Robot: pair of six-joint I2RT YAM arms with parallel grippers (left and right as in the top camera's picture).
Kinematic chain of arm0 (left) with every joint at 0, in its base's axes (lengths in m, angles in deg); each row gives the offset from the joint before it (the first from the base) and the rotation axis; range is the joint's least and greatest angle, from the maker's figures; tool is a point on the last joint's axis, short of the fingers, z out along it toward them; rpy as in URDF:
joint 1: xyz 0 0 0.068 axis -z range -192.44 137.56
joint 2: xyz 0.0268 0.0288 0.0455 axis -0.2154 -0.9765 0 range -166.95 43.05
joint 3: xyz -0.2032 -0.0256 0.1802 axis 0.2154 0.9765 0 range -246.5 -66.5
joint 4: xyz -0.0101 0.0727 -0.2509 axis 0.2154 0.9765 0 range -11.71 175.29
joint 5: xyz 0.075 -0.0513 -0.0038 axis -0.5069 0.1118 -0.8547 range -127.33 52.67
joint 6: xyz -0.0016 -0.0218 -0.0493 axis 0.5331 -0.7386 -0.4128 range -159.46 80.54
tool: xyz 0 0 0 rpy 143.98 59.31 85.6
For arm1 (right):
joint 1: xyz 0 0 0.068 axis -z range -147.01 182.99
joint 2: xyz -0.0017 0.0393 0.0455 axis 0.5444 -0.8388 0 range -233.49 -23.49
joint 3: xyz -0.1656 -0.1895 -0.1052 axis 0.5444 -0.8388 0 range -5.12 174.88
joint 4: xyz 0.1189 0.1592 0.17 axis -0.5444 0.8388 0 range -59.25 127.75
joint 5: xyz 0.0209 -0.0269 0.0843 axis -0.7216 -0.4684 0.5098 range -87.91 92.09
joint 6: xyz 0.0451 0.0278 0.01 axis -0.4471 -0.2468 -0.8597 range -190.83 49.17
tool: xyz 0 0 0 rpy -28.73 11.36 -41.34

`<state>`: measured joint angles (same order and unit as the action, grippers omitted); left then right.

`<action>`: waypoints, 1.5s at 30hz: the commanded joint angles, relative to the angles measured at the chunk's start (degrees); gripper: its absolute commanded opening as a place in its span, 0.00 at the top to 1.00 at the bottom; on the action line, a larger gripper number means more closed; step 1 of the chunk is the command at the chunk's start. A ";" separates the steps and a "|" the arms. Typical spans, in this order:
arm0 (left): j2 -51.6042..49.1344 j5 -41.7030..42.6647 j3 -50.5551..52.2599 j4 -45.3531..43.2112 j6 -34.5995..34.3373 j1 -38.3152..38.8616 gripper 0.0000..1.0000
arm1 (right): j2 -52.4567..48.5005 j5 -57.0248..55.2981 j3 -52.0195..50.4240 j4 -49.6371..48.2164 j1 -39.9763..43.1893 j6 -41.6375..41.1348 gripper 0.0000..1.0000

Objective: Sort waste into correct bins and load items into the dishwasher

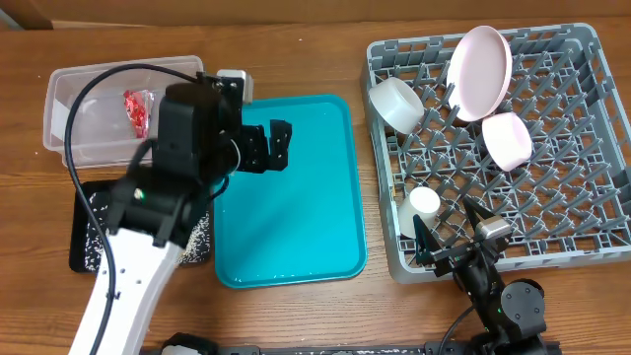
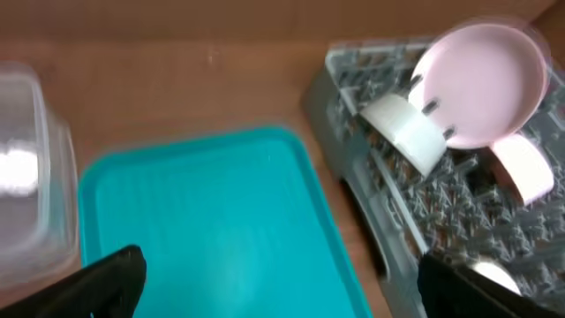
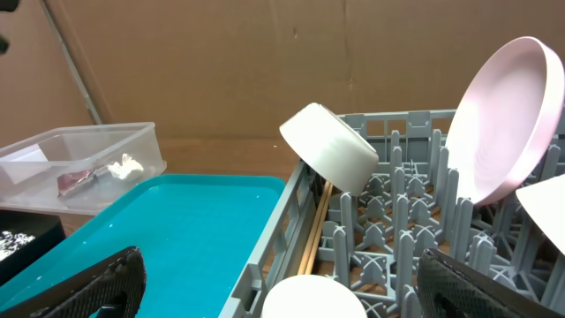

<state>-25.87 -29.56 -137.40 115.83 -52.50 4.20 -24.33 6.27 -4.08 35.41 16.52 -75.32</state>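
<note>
A: What's in the rack [image 3: 265,256]?
B: An off-white bowl [image 3: 328,146] tipped at its left wall, pink plate [image 3: 512,115] upright at right, chopsticks [image 3: 314,230] along the wall, white cup [image 3: 309,299] nearest.
A: Left of it?
B: The teal tray [image 3: 168,230]; beyond, the clear tub [image 3: 97,132] holding red wrapper [image 3: 75,181] and tissue [image 3: 124,166].

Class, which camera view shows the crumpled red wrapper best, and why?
Overhead: the red wrapper lies in plain sight inside the clear tub. The right wrist view shows it small and dim through the tub wall; the left wrist view catches only a blurred tub corner.
</note>
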 commanded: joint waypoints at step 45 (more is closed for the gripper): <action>68.61 -6.71 70.62 -33.11 -0.28 -7.96 0.00 | 0.48 -0.20 -0.57 -0.26 0.26 -0.22 0.00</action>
<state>42.17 -35.90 -66.97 82.58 -51.56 -3.56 -24.33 6.32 -4.08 35.41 16.49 -75.30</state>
